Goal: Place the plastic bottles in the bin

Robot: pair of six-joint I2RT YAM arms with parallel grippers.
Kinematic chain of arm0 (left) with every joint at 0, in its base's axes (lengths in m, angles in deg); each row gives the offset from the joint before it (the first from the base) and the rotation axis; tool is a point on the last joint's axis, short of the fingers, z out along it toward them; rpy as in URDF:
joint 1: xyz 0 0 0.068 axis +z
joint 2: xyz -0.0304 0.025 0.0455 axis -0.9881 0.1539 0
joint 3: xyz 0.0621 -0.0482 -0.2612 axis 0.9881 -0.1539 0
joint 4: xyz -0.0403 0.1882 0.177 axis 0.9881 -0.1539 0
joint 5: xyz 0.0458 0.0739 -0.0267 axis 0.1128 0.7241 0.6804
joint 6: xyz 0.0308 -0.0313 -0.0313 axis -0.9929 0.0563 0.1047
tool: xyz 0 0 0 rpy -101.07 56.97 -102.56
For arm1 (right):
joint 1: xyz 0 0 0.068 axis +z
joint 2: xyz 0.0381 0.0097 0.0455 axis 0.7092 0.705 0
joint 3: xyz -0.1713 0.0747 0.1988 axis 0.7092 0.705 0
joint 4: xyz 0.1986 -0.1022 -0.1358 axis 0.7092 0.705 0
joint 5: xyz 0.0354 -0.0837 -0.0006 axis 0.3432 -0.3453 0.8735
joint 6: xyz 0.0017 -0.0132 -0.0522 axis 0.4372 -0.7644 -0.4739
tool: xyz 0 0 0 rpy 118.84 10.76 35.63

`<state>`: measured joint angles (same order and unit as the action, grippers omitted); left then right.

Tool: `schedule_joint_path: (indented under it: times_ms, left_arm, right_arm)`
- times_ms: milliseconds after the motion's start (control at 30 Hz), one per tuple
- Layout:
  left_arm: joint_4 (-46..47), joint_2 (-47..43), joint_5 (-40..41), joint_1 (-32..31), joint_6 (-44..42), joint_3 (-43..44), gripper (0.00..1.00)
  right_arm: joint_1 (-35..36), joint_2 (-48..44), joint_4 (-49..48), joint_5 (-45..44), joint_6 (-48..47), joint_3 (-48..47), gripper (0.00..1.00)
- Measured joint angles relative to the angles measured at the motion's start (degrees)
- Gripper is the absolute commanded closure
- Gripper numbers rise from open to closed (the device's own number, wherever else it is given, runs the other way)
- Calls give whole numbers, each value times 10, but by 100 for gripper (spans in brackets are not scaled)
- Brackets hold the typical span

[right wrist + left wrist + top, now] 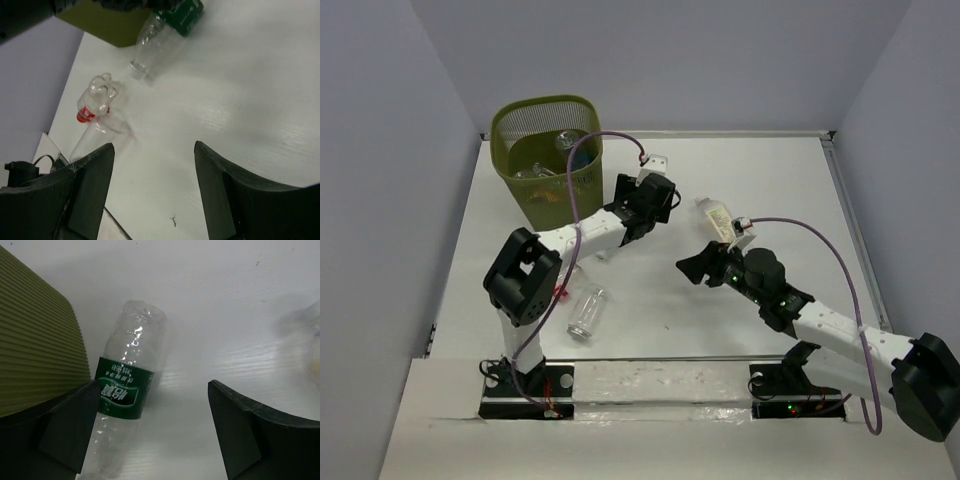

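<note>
The olive-green mesh bin (545,155) stands at the back left with several bottles inside. A clear bottle with a green label (125,390) lies on the table beside the bin's wall (35,340). My left gripper (154,387) hangs open over it, the bottle close to the left finger (70,425). In the top view that gripper (642,210) sits right of the bin. My right gripper (152,147) is open over bare table, nothing between its fingers. A clear bottle with red on it (95,107) lies ahead of it, the same bottle (588,310) near the left arm's base.
Another bottle with a pale label (715,217) lies just behind my right wrist (760,270). Grey walls enclose the table on three sides. The left arm's links (580,238) stretch across the table between its base and the bin.
</note>
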<state>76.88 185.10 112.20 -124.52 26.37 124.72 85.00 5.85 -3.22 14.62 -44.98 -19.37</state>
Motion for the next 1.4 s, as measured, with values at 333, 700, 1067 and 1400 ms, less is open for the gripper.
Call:
schedule_joint_path:
  times_ms: [333,700,1067,1400]
  left_arm:
    - [3,110,23,38,-42,48,1]
    - [4,162,10,66,-62,77,27]
    - [22,153,-43,64,-50,70,47]
    - [37,24,-133,64,-11,37,48]
  right_arm:
    - [102,86,-67,33,28,18,12]
    - [155,251,-152,53,70,0,7]
    - [191,370,-217,81,126,-94,0]
    - [211,455,-221,81,176,-162,0]
